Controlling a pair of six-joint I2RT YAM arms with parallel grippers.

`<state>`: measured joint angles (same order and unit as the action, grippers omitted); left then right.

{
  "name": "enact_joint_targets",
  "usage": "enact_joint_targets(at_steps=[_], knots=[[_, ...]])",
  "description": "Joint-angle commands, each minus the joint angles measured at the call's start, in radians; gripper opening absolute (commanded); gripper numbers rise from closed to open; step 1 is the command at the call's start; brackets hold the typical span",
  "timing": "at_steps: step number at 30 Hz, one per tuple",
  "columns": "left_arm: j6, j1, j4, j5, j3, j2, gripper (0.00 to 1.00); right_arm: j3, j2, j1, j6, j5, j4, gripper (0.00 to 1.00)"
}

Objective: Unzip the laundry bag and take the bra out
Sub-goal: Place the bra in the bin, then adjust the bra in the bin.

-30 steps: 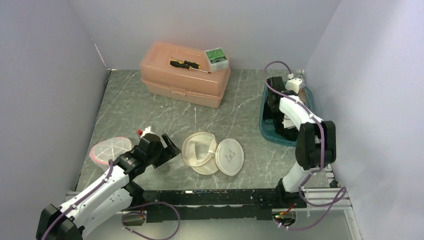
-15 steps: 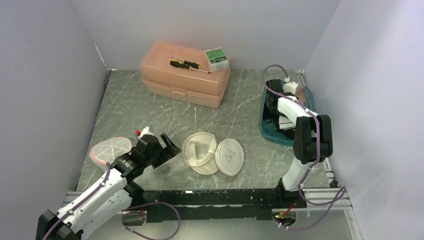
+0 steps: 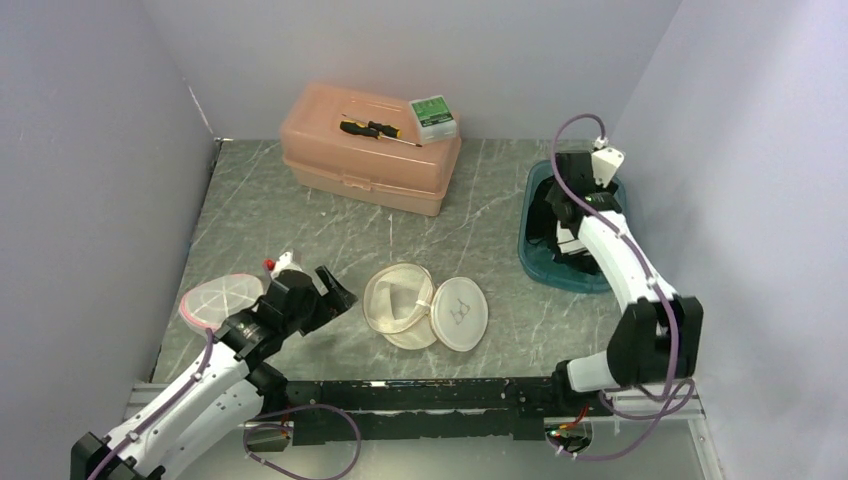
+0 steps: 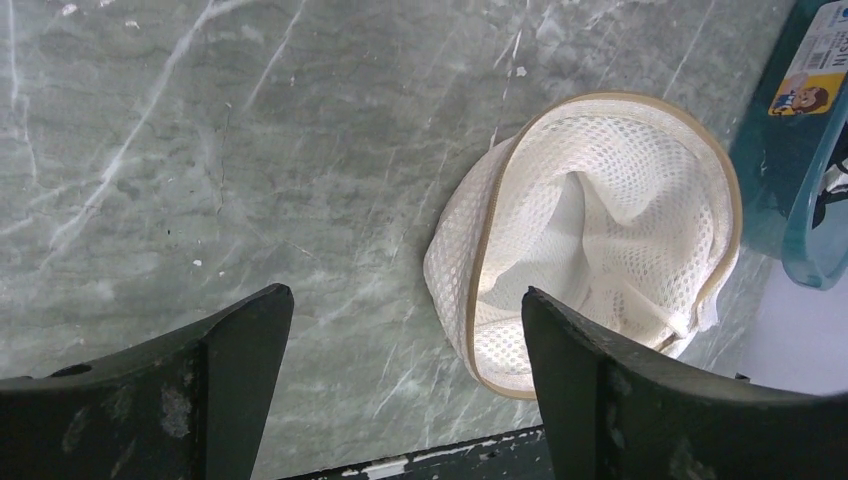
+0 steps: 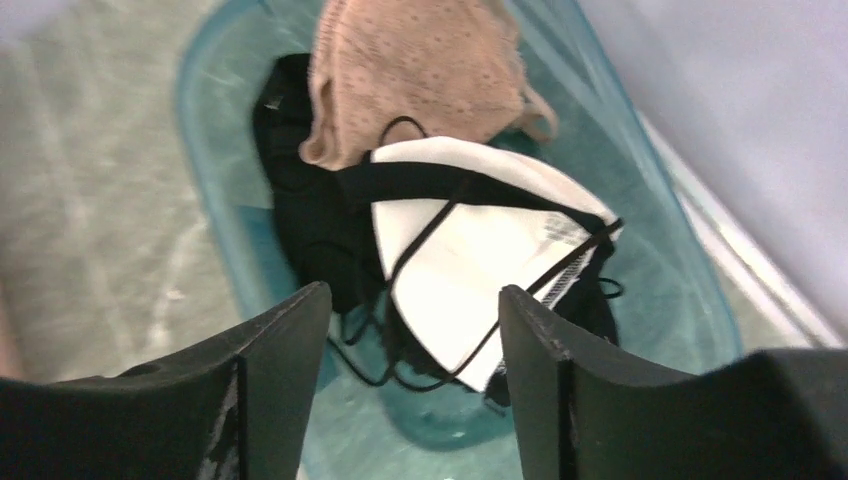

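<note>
The round white mesh laundry bag (image 3: pixel 398 297) lies unzipped on the table, its lid (image 3: pixel 460 313) flopped open to the right. In the left wrist view the bag (image 4: pixel 610 200) looks hollow inside. My left gripper (image 3: pixel 338 287) hovers open just left of the bag, nothing between its fingers (image 4: pixel 403 300). A white bra with black straps (image 5: pixel 480 240) lies in the teal bin (image 3: pixel 533 258), over a black garment (image 5: pixel 300 210). My right gripper (image 3: pixel 562 222) hangs open above that bin, empty, with the bra below its tips (image 5: pixel 412 295).
A tan lace bra (image 5: pixel 420 70) lies at the bin's far end. A pink toolbox (image 3: pixel 370 150) with a screwdriver (image 3: pixel 375 129) and a green box (image 3: pixel 433 115) stands at the back. A pink-rimmed mesh disc (image 3: pixel 220 300) lies by the left arm.
My right gripper has gone from shut to open over the bin and lifted, its elbow swinging right. The left gripper has barely moved.
</note>
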<state>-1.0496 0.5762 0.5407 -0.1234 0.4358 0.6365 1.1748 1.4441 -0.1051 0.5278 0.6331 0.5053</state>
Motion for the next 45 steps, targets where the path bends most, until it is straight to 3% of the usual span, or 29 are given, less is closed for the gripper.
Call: enact_joint_targets(at_steps=[1,5,10,22,30,33,37,41,45], knots=[[0.046,-0.004,-0.015,-0.005,0.034,-0.026,0.88,-0.144,-0.175,0.056,0.036,-0.202,-0.197,0.57],[0.063,-0.004,-0.06,0.055,0.02,-0.013,0.84,-0.352,-0.284,0.238,0.132,-0.563,-0.442,0.39],[0.091,-0.004,-0.093,0.094,0.009,0.01,0.82,-0.45,-0.238,0.315,0.195,-0.72,-0.604,0.34],[0.081,-0.004,-0.088,0.072,-0.012,0.018,0.82,-0.509,-0.132,0.315,0.255,-0.561,-0.526,0.33],[0.099,-0.004,-0.064,0.077,0.007,0.047,0.81,-0.488,-0.128,0.311,0.237,-0.581,-0.511,0.36],[0.102,-0.005,-0.041,0.056,0.015,0.026,0.82,-0.448,-0.202,0.257,0.228,-0.546,-0.48,0.51],[0.131,-0.004,-0.024,0.036,0.045,-0.005,0.83,-0.324,-0.321,0.066,0.156,-0.409,-0.416,0.65],[0.184,-0.004,-0.02,0.018,0.092,0.033,0.84,-0.249,-0.376,-0.137,0.116,-0.412,-0.353,0.68],[0.232,-0.004,-0.024,0.019,0.131,0.124,0.83,-0.307,-0.456,-0.309,0.112,-0.452,-0.36,0.67]])
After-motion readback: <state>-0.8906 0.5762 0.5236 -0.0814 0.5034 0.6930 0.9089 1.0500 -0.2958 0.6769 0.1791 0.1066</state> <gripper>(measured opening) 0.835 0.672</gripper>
